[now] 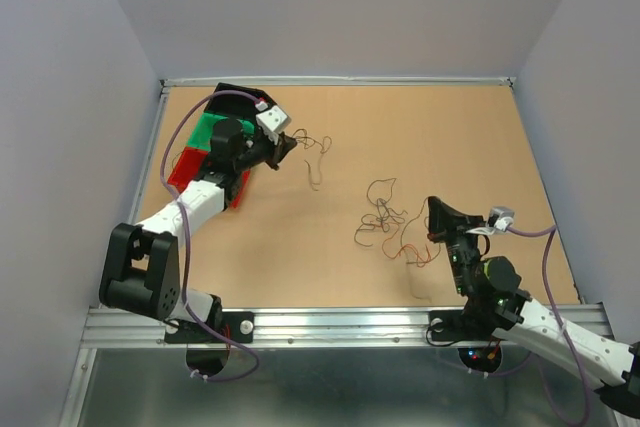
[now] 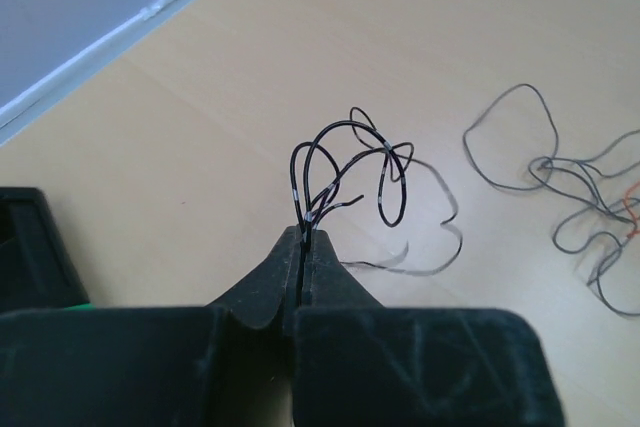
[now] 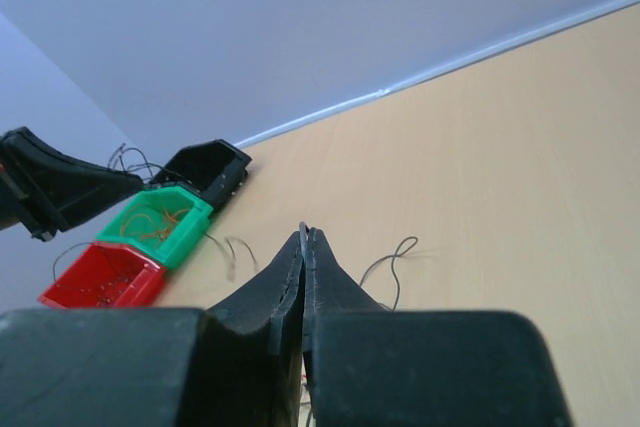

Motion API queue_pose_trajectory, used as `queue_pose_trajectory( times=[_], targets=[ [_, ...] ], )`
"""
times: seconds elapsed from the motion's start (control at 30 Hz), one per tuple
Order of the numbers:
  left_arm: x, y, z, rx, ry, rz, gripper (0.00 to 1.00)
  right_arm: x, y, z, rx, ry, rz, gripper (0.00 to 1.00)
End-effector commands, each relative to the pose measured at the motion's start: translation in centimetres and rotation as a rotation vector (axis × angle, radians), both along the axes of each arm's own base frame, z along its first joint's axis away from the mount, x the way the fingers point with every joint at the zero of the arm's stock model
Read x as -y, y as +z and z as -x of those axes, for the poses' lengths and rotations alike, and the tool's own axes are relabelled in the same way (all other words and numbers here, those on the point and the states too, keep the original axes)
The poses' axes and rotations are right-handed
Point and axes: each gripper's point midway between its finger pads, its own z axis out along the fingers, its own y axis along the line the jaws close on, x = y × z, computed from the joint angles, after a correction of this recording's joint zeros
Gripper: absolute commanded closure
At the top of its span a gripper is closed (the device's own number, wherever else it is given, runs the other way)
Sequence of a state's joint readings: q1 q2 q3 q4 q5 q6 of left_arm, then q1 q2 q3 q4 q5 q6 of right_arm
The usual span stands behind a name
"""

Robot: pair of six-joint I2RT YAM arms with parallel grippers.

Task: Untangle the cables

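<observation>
The cables are thin curly wires. A loose tangle of brown, black and orange-red strands (image 1: pixel 383 223) lies on the table right of centre. My left gripper (image 1: pixel 285 147) is shut on a small bunch of black wires (image 2: pixel 345 162) and holds them above the table beside the bins; its jaws (image 2: pixel 303 238) pinch the wire ends. My right gripper (image 1: pixel 433 219) is at the right edge of the tangle. Its jaws (image 3: pixel 308 234) are closed on a thin dark strand. Another strand (image 3: pixel 391 263) lies just beyond them.
Three small bins stand at the back left: black (image 1: pixel 236 97), green (image 1: pixel 212 133) with orange wires inside (image 3: pixel 160 223), and red (image 1: pixel 192 169). A dark wire (image 1: pixel 314 175) hangs from my left gripper right of the bins. Grey walls enclose the table; a metal rail (image 1: pixel 340 322) runs along the near edge.
</observation>
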State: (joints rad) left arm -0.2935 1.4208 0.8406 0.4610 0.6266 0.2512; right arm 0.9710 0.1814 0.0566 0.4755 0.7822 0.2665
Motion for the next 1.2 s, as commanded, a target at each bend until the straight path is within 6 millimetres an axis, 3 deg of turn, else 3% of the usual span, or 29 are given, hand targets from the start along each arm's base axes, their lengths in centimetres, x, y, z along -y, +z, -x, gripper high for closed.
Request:
queue_pose_trajectory(
  times=[0.0,0.03,0.07,0.2,0.23,0.33,0.37,0.47,0.5,0.67,0.73,0.77,0.87,0.93,0.97,1.1,1.13,1.17],
  targets=[
    [-3.2,5.2,-1.5,0.127,0.189,0.108,1.00,0.5,-3.1,-0.4,-0.059,-0.049,0.017,0.99],
    [-4.5,5.3,-2.0,0.130,0.246,0.115,1.00,0.7,-3.0,-0.4,-0.058,-0.053,0.005,1.00],
    [-5.8,6.6,-1.8,0.164,0.284,0.150,1.00,0.8,-2.6,-0.3,-0.047,-0.052,-0.009,0.99],
    [-5.2,7.8,-1.3,0.195,0.237,0.148,1.00,0.2,-2.6,-0.2,-0.037,-0.021,0.017,0.99],
    [-5.2,9.2,-1.5,0.219,0.234,0.151,1.00,0.0,-2.8,-0.3,-0.043,-0.017,0.034,0.99],
    [-5.3,10.1,-2.4,0.205,0.247,0.144,1.00,0.0,-3.1,-0.4,-0.054,-0.028,0.037,0.99],
    [-5.4,11.7,-2.8,0.240,0.254,0.141,1.00,-0.1,-3.1,-0.5,-0.055,-0.026,0.037,1.00],
    [-5.8,13.1,-4.3,0.262,0.286,0.128,1.00,-0.4,-3.0,-0.4,-0.047,-0.012,0.038,0.99],
    [-6.2,12.8,-5.0,0.257,0.310,0.112,1.00,-0.6,-2.9,-0.4,-0.045,-0.005,0.040,0.99],
    [-8.1,15.0,-7.4,0.298,0.387,0.087,1.00,-0.7,-3.3,-0.6,-0.052,-0.009,0.056,0.99],
    [-8.8,14.8,-8.5,0.297,0.413,0.063,1.00,-1.0,-3.2,-0.5,-0.043,0.008,0.059,1.00],
    [-9.7,15.9,-9.1,0.319,0.439,0.067,1.00,-1.3,-3.2,-0.5,-0.039,0.024,0.063,0.99],
    [-11.4,16.7,-11.0,0.333,0.493,0.060,1.00,-3.1,-2.7,0.1,-0.008,0.126,0.080,0.99],
    [-12.0,16.0,-11.8,0.308,0.482,0.042,1.00,-4.2,-2.4,0.4,0.008,0.180,0.093,0.99],
    [-12.6,16.9,-11.9,0.321,0.461,0.037,1.00,-4.4,-2.5,0.5,0.009,0.190,0.102,1.00],
    [-13.9,16.7,-10.1,0.303,0.439,0.013,1.00,-5.0,-4.1,0.2,-0.025,0.199,0.178,1.00],
    [-14.0,17.7,-8.8,0.327,0.436,0.003,1.00,-5.5,-2.7,0.2,-0.001,0.216,0.163,0.99],
    [-14.0,17.6,-8.2,0.327,0.433,-0.008,1.00,-5.9,-2.7,0.3,-0.002,0.234,0.174,1.00]
  ],
)
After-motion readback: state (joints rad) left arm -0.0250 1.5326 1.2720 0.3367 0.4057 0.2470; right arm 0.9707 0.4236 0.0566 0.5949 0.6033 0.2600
